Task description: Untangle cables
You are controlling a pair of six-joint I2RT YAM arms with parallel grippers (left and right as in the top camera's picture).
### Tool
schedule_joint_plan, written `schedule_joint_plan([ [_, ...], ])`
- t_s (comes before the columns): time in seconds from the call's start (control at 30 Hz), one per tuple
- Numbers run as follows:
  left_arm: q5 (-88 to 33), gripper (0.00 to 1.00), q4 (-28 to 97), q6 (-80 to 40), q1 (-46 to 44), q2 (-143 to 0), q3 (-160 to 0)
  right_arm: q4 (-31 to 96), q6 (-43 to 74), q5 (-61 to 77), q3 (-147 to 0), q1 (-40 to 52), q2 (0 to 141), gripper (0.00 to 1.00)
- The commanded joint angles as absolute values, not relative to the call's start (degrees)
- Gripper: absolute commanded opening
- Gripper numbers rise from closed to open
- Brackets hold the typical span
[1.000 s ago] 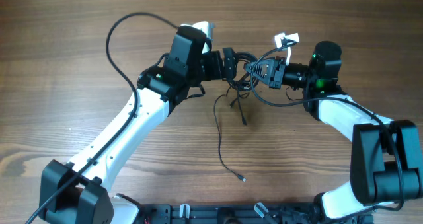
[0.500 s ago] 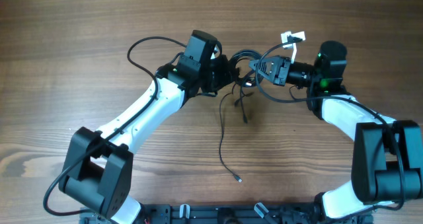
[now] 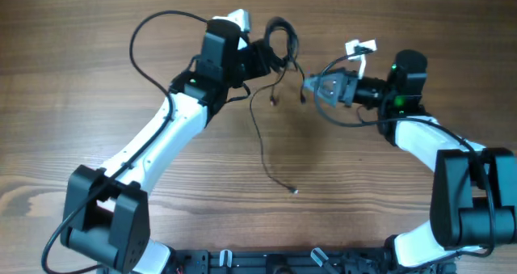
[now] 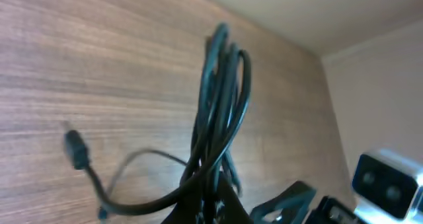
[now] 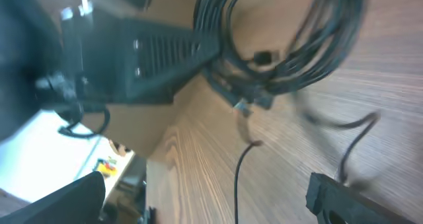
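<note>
From overhead, you see your left pincer (image 3: 265, 57) at the far middle of the bench (image 3: 81, 104), clamped tight on the cables (image 3: 279, 21). The coil stands up as a dark loop just beyond the jaws. Short ends dangle beneath it, and 1 long strand (image 3: 260, 137) trails toward the near edge, ending in a small connector tip (image 3: 295, 191) that lies on the wood. Your right pincer (image 3: 317, 86) sits just right of the bundle, facing it, jaws spread wide and holding nothing. A white tag (image 3: 359, 46) shows beside the right wrist.

In the left wrist view, the coil rises from between the jaws at the bottom edge as several thin black turns bunched together. It stands clear of the bench. 1 end curls out to the left and carries a dark plug (image 4: 76, 148). The pale blurred block at the lower right is too unclear to name.

In the right wrist view, the left pincer's black body crosses the upper left, with the coil hanging off its end as overlapping loops. You see the right pincer's 2 fingers (image 5: 344, 196) far apart at the bottom corners, with only bare bench and 1 thin strand between them, touching neither.
</note>
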State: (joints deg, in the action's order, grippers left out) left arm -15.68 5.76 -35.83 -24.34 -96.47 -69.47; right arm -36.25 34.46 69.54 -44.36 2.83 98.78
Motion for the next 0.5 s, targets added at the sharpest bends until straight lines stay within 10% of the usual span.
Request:
schedule_joint_plan([
  [0.0, -15.4, 0.04, 3.8, -34.6, -24.9, -93.9, -69.4, -36.4, 27.2, 54.5, -44.5, 7.6, 99.1, 1.0],
  [0.47, -20.1, 0.04, 7.2, -13.6, -24.6, -85.7, -69.4, -39.0, 22.6, 39.3, -44.5, 10.9, 99.1, 1.0],
])
